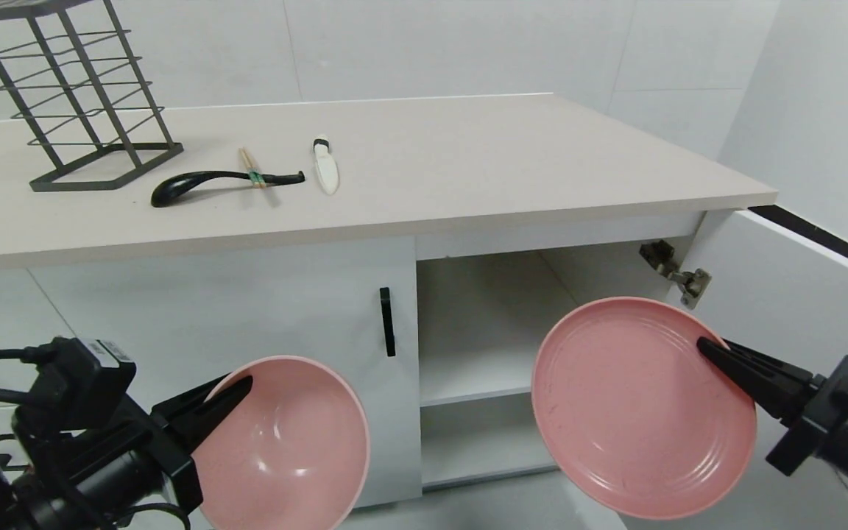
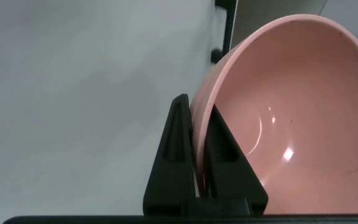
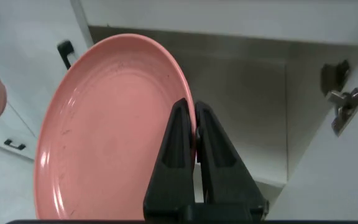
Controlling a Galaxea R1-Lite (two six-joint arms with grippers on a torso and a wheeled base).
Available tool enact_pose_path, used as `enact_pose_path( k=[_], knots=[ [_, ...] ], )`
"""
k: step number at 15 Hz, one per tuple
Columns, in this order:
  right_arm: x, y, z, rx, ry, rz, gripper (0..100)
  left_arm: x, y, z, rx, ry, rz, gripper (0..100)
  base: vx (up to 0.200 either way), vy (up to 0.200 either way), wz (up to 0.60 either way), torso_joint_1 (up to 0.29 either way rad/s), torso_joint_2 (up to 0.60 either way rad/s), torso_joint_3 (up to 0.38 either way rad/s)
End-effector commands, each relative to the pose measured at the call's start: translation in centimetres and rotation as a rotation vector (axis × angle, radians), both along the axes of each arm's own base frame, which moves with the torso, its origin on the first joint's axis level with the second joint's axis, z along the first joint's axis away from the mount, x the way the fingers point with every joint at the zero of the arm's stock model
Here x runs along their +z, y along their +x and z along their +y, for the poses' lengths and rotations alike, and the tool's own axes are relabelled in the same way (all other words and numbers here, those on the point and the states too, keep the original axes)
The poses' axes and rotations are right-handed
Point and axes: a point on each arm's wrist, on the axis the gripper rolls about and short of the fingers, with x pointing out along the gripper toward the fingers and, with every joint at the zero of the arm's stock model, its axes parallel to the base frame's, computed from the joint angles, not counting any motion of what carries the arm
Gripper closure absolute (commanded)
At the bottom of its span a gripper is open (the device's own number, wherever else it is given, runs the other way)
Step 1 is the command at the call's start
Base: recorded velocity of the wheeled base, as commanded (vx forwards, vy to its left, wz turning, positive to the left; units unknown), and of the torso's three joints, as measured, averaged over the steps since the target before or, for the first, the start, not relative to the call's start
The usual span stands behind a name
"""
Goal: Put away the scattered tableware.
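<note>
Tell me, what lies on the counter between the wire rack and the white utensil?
In the head view, a black spoon lies between the wire rack and the white utensil, with chopsticks across its handle.

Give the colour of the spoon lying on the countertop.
The spoon is glossy black; the head view shows it best.

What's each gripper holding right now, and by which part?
The left gripper is shut on the pink bowl, clamped on its rim. The right gripper is shut on the pink plate, also on its rim.
</note>
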Motion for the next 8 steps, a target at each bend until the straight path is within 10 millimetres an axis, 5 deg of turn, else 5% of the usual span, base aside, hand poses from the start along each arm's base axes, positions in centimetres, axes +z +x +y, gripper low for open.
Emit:
enact_pose_path(
  k=[1, 5, 8],
  knots=[
    [-2.8, 2.2, 1.7, 0.054, -0.049, 0.129, 100, -0.3, 0.0, 0.0, 0.000, 0.013, 0.025, 100, 0.000, 0.000, 0.00, -0.061, 0.27, 0.061],
    [-6.8, 5.2, 3.3, 0.083, -0.174, 0.192, 100, -0.3, -0.1, 0.0, 0.001, 0.014, 0.030, 100, 0.000, 0.000, 0.00, -0.011, 0.11, 0.026],
    [-7.4, 7.4, 4.1, 0.078, -0.169, 0.181, 100, -0.4, 0.0, 0.1, 0.009, 0.015, 0.034, 100, 0.000, 0.000, 0.00, 0.000, 0.00, 0.000]
  ],
)
